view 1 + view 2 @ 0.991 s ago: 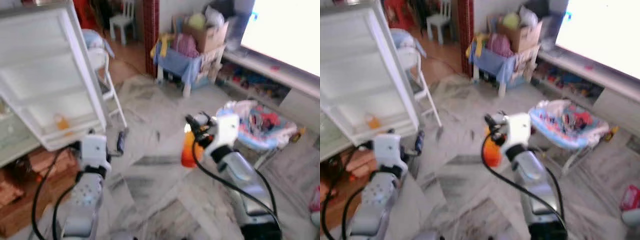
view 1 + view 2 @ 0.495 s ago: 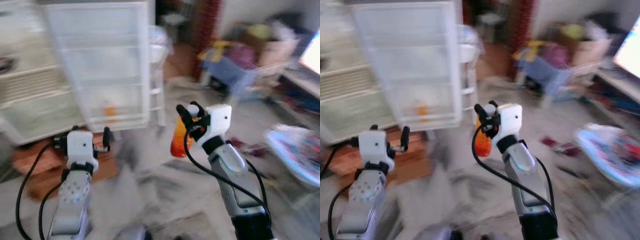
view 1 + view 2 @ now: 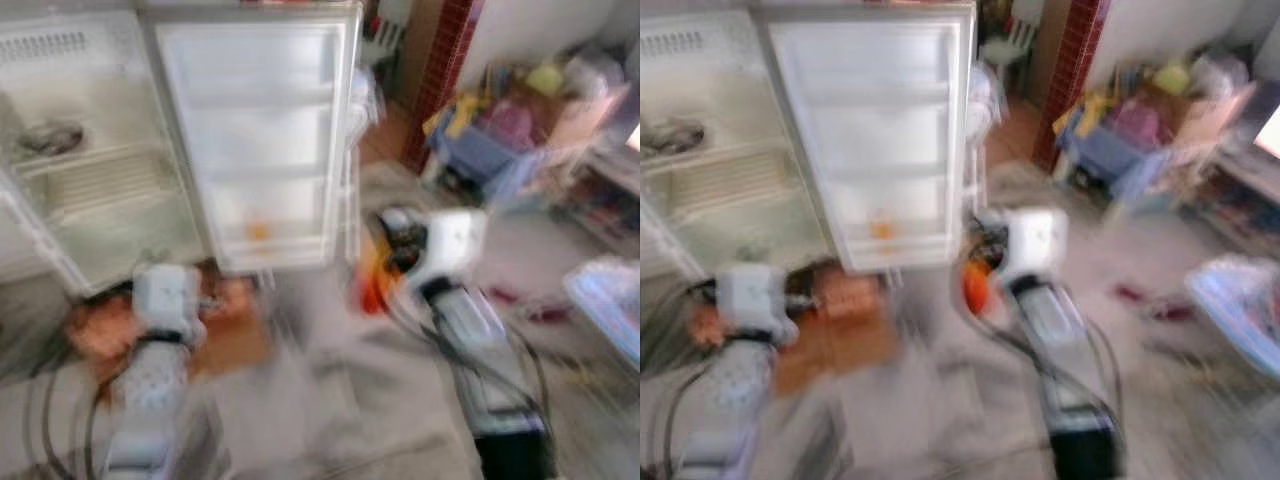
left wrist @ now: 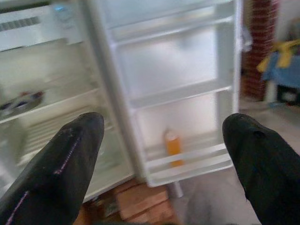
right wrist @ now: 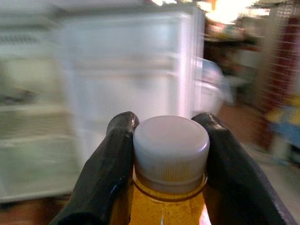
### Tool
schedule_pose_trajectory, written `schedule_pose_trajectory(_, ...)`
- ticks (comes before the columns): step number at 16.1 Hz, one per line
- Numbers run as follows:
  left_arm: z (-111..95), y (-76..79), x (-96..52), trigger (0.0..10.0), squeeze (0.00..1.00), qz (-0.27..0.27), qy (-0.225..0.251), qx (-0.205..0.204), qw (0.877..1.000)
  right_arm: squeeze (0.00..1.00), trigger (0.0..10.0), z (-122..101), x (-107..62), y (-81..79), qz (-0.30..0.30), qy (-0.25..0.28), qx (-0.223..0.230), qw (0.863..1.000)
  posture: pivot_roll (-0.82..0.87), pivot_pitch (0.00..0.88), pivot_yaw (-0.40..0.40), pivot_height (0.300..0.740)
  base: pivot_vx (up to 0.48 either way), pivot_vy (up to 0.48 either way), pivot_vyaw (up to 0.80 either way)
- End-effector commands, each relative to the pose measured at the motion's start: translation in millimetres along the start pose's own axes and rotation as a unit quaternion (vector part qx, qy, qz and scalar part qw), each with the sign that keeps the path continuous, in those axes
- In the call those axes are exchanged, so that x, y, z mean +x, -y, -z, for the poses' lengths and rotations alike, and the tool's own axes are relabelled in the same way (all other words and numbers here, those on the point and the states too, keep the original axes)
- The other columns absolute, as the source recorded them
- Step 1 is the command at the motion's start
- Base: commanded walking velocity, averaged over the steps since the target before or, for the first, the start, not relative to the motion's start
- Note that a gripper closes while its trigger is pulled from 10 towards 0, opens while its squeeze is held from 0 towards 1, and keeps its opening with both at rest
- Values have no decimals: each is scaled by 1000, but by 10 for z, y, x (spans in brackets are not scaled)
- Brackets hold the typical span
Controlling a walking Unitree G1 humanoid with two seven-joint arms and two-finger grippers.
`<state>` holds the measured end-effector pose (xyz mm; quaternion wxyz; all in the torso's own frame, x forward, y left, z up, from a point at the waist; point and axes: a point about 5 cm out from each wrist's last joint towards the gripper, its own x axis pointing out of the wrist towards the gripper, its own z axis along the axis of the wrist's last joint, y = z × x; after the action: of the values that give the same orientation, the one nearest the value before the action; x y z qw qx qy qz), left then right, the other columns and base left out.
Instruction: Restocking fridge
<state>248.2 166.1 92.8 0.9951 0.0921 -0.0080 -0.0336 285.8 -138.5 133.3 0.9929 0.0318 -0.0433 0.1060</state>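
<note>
Bottle [image 5: 169, 187] of orange juice with a white ribbed cap sits right between the right gripper's [image 5: 169, 154] jaws, one black finger [image 5: 108, 168] pressed against each side of the neck and cap, so they're pinching it just under the top with the cap poking up between the tips. From the head views everything's pretty smeared, but you can make out the orange blob of the bottle [image 3: 374, 285] held out in front of the right arm, roughly centre of the picture, above the pale marbled floor [image 3: 320, 400]. Fridge [image 3: 90, 150] stands open at about 11 o'clock, wire shelf inside with something dark lying on it, and its door [image 3: 262, 140] is swung wide at 12 o'clock with white racks. Another small orange bottle [image 4: 172, 146] stands upright in the lowest door rack. Left gripper [image 4: 164, 154] is up and aimed at that door, jaws spread wide apart with nothing between them. Some brownish wood or brick thing [image 3: 225, 320] sits on the floor under the door. Over at 2 o'clock there's a cluttered pile of boxes and toys [image 3: 520, 120] beside a red brick column [image 3: 435, 70], too blurry to say more.
</note>
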Motion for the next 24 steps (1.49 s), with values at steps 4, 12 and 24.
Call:
schedule_pose_trajectory(4, 48, 88, 28, 10000, 0, 39, -13, 45, 998, 0, 10000, 14, -23, 325, 128, -2, -21, 992, 125, 5, 26, 740, 109, 0, 0)
schedule_pose_trajectory(12, 71, 184, 204, 10000, 0, 66, -18, 19, 997, 0, 10000, 56, -88, 173, 53, -2, -42, 998, 61, 0, 27, 740, 0, 56, 0)
schedule_pose_trajectory(24, 131, 186, 212, 10000, 0, 56, -33, 18, 998, 0, 10000, -48, 94, 50, -2, 24, -32, 999, 82, 0, -9, 740, 156, 413, 0)
